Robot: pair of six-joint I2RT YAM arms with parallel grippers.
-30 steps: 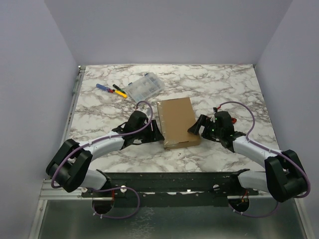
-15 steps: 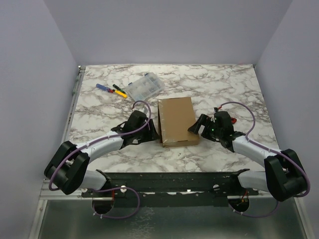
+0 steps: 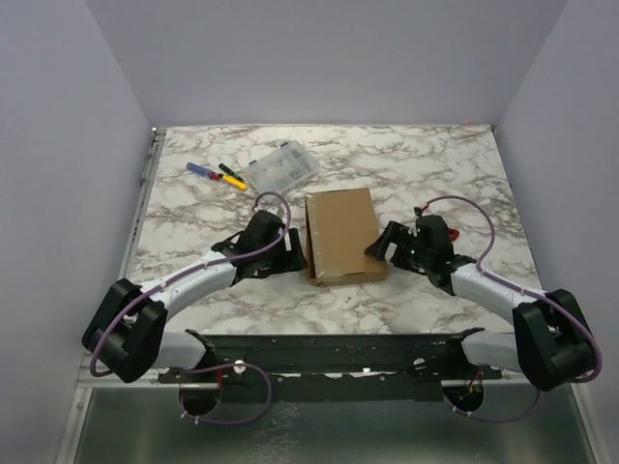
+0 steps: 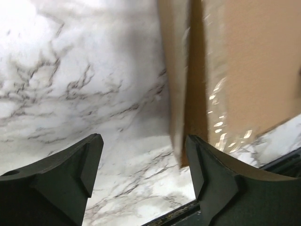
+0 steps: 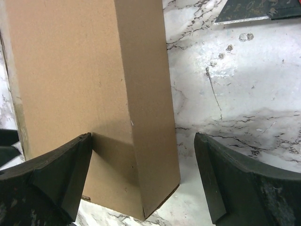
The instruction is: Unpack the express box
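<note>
We flank the partly open express box [image 3: 343, 237]: left claw [image 3: 302, 255] at nine o'clock, right claw [image 3: 378, 249] at three, both open and empty. Next, we judge, lift the lid.

The white marble table [image 3: 406, 164] is viewed from above; the flat brown cardboard box [image 3: 340, 235] is seen closely from both wrists.
</note>
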